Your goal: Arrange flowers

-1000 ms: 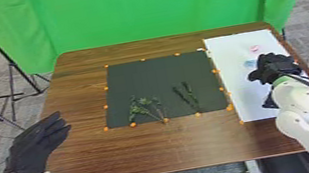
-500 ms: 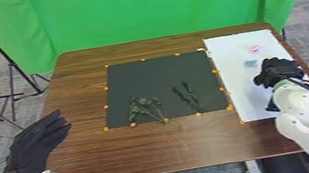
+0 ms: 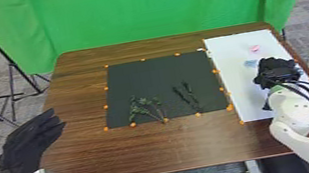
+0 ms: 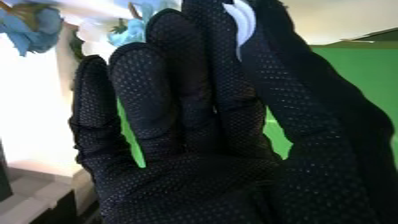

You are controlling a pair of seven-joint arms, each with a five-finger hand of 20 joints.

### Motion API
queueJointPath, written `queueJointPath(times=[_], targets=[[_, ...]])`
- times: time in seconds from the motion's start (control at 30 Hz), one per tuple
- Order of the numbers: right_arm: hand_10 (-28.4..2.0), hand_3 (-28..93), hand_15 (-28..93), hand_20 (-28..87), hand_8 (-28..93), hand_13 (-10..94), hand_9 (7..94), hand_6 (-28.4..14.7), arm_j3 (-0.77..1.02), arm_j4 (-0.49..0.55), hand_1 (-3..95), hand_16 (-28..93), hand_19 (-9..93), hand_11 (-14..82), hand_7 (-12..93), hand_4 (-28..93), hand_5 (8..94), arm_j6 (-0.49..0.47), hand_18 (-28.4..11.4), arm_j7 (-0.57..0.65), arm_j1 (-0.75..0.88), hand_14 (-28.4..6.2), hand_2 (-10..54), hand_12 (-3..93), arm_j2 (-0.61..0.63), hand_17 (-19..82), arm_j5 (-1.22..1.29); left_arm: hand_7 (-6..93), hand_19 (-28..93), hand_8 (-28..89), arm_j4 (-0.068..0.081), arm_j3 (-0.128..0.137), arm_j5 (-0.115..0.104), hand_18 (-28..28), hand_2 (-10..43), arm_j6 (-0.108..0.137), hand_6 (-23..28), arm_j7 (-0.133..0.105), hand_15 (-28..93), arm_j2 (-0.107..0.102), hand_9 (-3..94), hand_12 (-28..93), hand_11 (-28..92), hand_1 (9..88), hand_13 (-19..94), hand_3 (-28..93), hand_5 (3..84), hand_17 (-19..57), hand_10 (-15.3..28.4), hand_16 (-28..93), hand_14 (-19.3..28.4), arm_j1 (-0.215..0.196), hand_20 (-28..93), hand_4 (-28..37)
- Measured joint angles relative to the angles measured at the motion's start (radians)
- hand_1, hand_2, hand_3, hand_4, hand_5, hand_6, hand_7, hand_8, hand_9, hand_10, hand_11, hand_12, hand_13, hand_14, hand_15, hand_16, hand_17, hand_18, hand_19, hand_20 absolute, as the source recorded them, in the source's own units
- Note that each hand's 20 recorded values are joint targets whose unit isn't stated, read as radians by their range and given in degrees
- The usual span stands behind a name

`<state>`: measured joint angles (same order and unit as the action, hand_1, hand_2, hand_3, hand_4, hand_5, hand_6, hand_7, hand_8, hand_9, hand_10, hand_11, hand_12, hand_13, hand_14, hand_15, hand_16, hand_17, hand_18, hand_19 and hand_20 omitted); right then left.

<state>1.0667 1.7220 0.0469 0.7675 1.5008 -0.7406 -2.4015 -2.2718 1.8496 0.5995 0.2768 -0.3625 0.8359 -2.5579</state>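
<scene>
Pink blossom: the small pink flower head (image 3: 254, 48) lies on the white sheet, towards two o'clock from the desk's centre in the head view.
Blue blossom: the small pale-blue flower head (image 3: 251, 63) lies near the pink one, on its six o'clock side.
Leafy sprigs: the thin green sprigs (image 3: 143, 107) lie on the mat, towards seven o'clock from its middle.
Dark stems: the slender dark green stems (image 3: 186, 97) lie just beside the sprigs, towards five o'clock from the mat's middle.
Right hand: the black-gloved right hand (image 3: 277, 74) is over the sheet near three o'clock, close to the blue blossom; its fingers are bent in the wrist view, the thumb near them. A slim white piece (image 4: 243, 22) shows between finger and thumb; whether they touch it cannot be told.
Wrist-view flowers: a dusty-blue bloom (image 4: 34, 31) and a light-blue one (image 4: 130, 33) show beyond the fingers.
Left hand: the black-gloved left hand (image 3: 30, 141) is at the desk's nine o'clock edge, its fingers extended.
White sheet: the long flat white sheet (image 3: 248, 99) covers the three o'clock side.
Black mat: the square black mat (image 3: 158, 76) lies around the centre.
Desk: the brown wooden desk (image 3: 144, 152) carries both.
Curtain: the bright green fabric curtain (image 3: 155, 3) hangs beyond twelve o'clock.
</scene>
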Motion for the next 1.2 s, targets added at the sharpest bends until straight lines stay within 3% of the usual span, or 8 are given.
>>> queueJointPath(times=[0.5,0.83,1.0,1.2], targets=[[-12.0,77,74,30,5,63,75.8,-1.1,-0.035,0.042,50.4,29,81,42.3,28,-28,80.5,0.073,-26.1,-0.034,-0.062,-11.6,-6.4,37.9,0.014,24,-0.018,12.4,57,-8,-0.011,0.049,-0.001,21.4,5.2,0.000,13.5,-0.005,56,0.004,37.1,9,33,27.2,26,82,45.2,-9.7,21.9,-12,28.0,-0.057,12,-12.4],[-11.6,78,74,31,5,62,75.4,-0.7,-0.327,0.116,49.8,30,81,42.4,28,-28,80.1,0.089,-24.6,-0.207,-0.336,-11.4,-6.2,38.6,-0.055,22,0.088,12.4,58,-8,-0.029,0.109,-0.003,21.5,5.1,0.001,13.5,-0.005,56,0.034,37.1,9,33,27.2,26,82,45.1,-9.6,21.9,-12,28.1,-0.125,12,-12.4],[-11.2,78,74,31,5,62,75.2,-0.4,-0.474,0.087,49.4,30,80,42.8,29,-28,79.8,0.071,-24.2,-0.282,-0.475,-10.9,-6.1,38.7,-0.198,22,0.074,12.3,58,-8,-0.027,0.105,-0.003,21.5,5.1,0.000,13.5,-0.003,56,0.038,37.1,9,33,27.2,26,82,45.2,-9.6,21.9,-12,28.1,-0.126,12,-12.4],[-11.2,78,74,32,4,60,74.8,-0.2,-0.498,-0.024,48.9,30,79,43.0,30,-28,79.5,0.038,-24.0,-0.337,-0.521,-11.1,-6.0,38.6,-0.401,21,-0.014,12.4,58,-8,-0.015,0.080,0.000,21.6,5.1,-0.004,13.5,0.005,56,0.040,37.1,9,33,27.2,27,82,45.2,-9.6,21.9,-12,28.1,-0.077,12,-12.4]])
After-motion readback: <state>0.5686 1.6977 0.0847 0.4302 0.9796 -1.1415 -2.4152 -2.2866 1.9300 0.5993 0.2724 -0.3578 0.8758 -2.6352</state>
